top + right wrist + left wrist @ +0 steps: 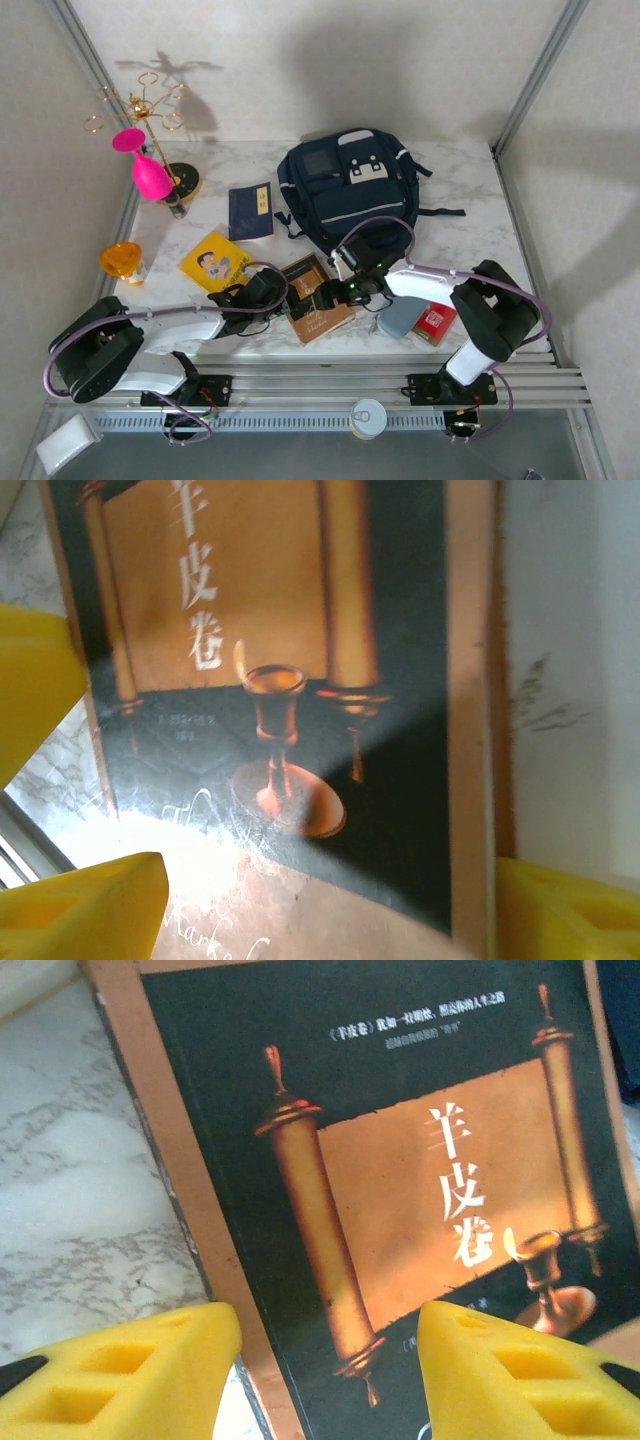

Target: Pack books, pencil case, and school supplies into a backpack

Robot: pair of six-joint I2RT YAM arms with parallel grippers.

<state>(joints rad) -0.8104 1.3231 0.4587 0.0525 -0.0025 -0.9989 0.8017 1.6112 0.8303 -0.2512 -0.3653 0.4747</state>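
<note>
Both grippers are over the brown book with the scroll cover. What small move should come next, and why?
Probably lower the left gripper and close on the thin brown book with the orange-black scroll cover: its open yellow fingers straddle the book's side edge, one over the white marble table, one over the cover.

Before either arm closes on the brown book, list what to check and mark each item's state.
1. Brown book lying flat on the table: ok.
2. Left jaws open, with the book's left edge between them: ok.
3. Right jaws open above the book: ok.
4. Book gripped: not ok, neither pair is closed on it.
5. Pencil case and red pack apart from the book: ok.
6. Backpack unzipped and ready for loading: cannot tell.
</note>
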